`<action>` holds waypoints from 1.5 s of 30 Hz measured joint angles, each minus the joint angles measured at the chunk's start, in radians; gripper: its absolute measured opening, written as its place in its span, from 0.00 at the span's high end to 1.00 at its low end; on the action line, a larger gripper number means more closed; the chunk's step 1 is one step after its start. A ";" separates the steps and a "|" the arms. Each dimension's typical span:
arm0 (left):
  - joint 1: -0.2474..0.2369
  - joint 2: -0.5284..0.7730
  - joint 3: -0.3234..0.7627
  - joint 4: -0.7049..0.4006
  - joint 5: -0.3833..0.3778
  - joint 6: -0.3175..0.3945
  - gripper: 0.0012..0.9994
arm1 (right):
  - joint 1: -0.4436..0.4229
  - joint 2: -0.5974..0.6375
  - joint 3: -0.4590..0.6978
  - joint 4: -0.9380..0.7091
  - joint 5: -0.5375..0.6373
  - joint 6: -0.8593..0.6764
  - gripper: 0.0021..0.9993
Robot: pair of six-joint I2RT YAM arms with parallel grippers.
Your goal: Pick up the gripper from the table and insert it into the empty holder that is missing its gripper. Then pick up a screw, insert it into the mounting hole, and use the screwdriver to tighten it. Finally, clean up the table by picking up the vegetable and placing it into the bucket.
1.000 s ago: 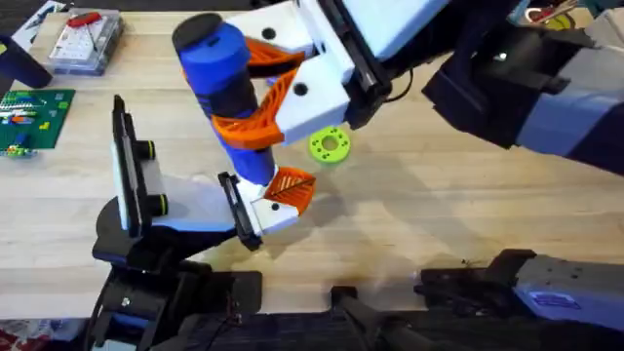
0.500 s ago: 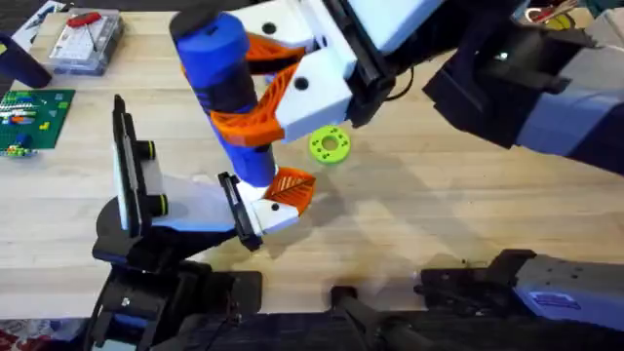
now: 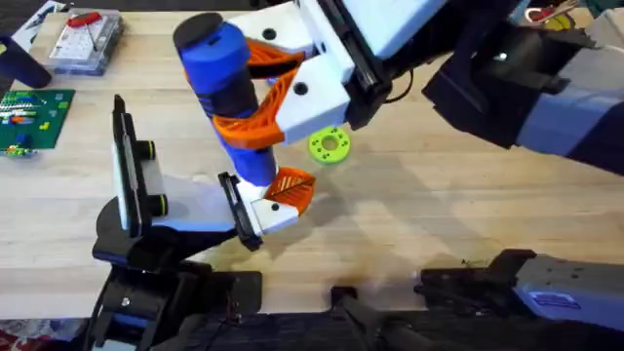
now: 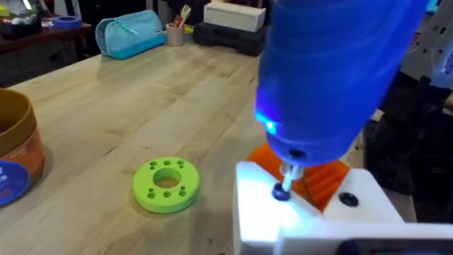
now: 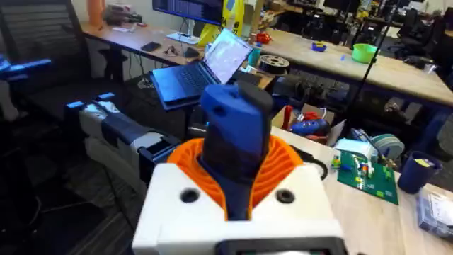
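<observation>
My right gripper (image 3: pixel 240 94) reaches across from the right, its orange-padded white fingers shut on the screwdriver (image 3: pixel 226 83). The blue handle stands nearly upright. In the left wrist view the screwdriver's (image 4: pixel 329 71) metal tip rests on a small dark screw (image 4: pixel 282 190) in a white gripper piece (image 4: pixel 311 216) with an orange pad. That piece (image 3: pixel 281 195) sits at the end of my left arm, in front of a black plate. The bucket (image 4: pixel 10 152) stands at the table's far side. The vegetable is out of view. From the right wrist, the screwdriver (image 5: pixel 237 131) rises between the orange pads.
A lime-green disc (image 3: pixel 330 145) with small holes lies just right of the screwdriver. A clear parts box (image 3: pixel 88 39) and a green circuit board (image 3: pixel 34 117) are at the far left. A black upright frame (image 3: pixel 125 166) with yellow-green knobs stands at the lower left.
The top of the screwdriver handle wobbled slightly left and came back. Its tip stays at the white piece, and the left arm has not moved.
</observation>
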 joint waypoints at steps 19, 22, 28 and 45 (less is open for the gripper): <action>0.000 0.000 0.000 0.000 0.000 0.000 0.99 | 0.000 0.000 0.000 -0.026 0.000 -0.023 0.89; 0.000 0.000 0.000 0.000 0.000 0.000 0.99 | 0.000 0.000 0.000 -0.027 0.000 -0.031 0.89; 0.000 0.000 0.000 0.000 0.000 0.000 0.99 | 0.000 0.000 0.000 -0.032 -0.001 -0.045 0.89; 0.000 0.000 0.000 0.000 0.000 0.000 0.99 | 0.000 0.000 0.000 -0.037 -0.001 -0.048 0.89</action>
